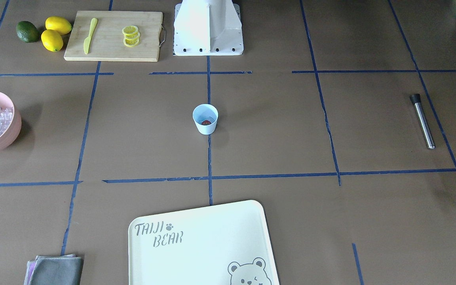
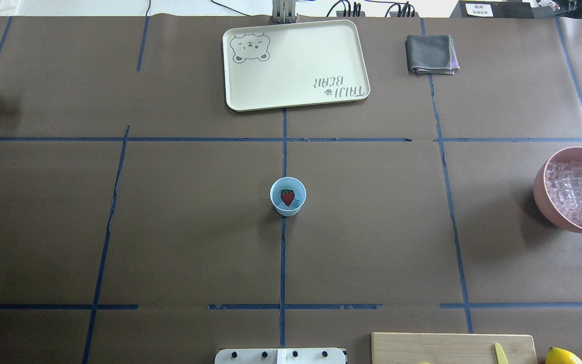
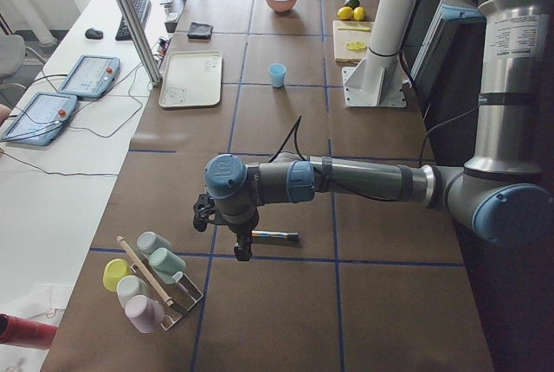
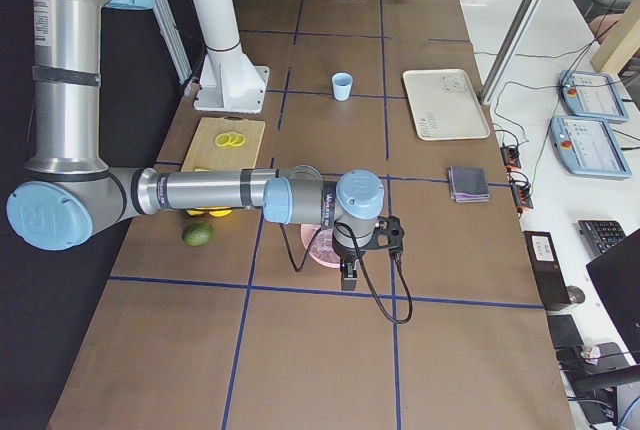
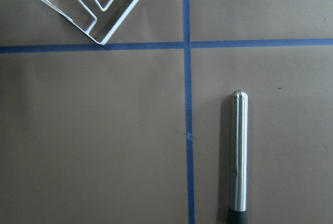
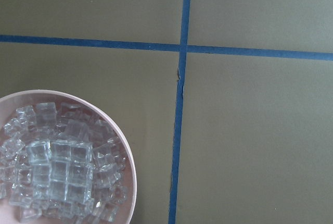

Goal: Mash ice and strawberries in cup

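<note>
The light-blue cup (image 2: 287,196) stands at the table's middle, also in the front view (image 1: 205,118). One red strawberry (image 2: 287,196) lies in it on a few clear ice pieces (image 2: 297,203). More ice (image 6: 57,166) fills a pink bowl (image 2: 541,184) at the right edge. My left gripper (image 3: 244,253) hangs over a steel muddler (image 5: 239,156) at the far left; it is open. My right gripper (image 4: 347,280) hangs beside the pink bowl (image 4: 312,240); it is open. No fingers show in either wrist view.
A cream tray (image 2: 296,103) and a folded grey cloth (image 2: 430,53) lie on the far side. A cutting board (image 1: 149,35) with lemon slices (image 1: 131,35) and a yellow knife (image 1: 90,35), lemons (image 1: 56,31) and a green fruit (image 1: 27,31) sit by my base. A wire cup rack (image 3: 151,281) stands at the left end.
</note>
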Motion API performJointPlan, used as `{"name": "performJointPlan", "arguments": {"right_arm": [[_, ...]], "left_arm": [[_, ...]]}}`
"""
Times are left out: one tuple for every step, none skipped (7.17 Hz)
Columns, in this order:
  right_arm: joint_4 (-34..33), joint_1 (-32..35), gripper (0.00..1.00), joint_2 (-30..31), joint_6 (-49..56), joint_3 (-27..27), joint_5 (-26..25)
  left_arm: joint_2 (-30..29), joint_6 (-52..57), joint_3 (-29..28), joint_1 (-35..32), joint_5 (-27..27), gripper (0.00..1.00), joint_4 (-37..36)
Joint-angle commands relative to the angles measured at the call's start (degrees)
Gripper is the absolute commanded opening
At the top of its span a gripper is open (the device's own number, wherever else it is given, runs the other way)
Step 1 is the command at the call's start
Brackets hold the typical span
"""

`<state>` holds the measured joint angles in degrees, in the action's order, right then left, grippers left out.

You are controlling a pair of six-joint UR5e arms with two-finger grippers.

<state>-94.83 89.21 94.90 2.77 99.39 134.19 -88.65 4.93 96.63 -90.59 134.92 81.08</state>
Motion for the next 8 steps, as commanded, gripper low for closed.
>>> {"name": "performJointPlan", "arguments": {"right_arm": [[0.1, 0.0, 1.00, 0.1, 0.5, 0.3, -1.3], [0.0, -0.1, 1.00, 0.0, 0.6, 0.2, -1.3], [0.0, -0.1, 1.00, -0.1, 0.6, 0.0, -1.2], [0.1, -0.1, 1.00, -0.1, 0.2, -0.1, -0.7], [0.1, -0.1, 1.00, -0.1, -0.2, -0.3, 0.1], [0.2, -0.2, 1.00, -0.1, -0.1, -0.5, 0.0], [0.2, -0.2, 1.00, -0.1, 0.0, -0.6, 0.0], [0.3, -0.1, 1.00, -0.1, 0.0, -0.3, 0.3]], "left_arm": [[0.1, -0.7, 0.2, 0.0, -0.6, 1.00, 1.5], [0.1, -0.8, 0.5, 0.1, -0.7, 1.00, 1.1], [0.1, -0.7, 0.4, 0.0, -0.6, 1.00, 1.4], [0.1, -0.8, 0.5, 0.1, -0.5, 1.00, 1.4], [0.8, -0.5, 0.6, 0.1, -0.7, 1.00, 1.6], [0.9, -0.3, 0.5, 0.2, -1.0, 1.00, 1.7], [0.9, -0.1, 0.5, 0.2, -0.8, 1.00, 1.9], [0.9, -0.2, 1.3, 0.2, -1.0, 1.00, 2.1]]}}
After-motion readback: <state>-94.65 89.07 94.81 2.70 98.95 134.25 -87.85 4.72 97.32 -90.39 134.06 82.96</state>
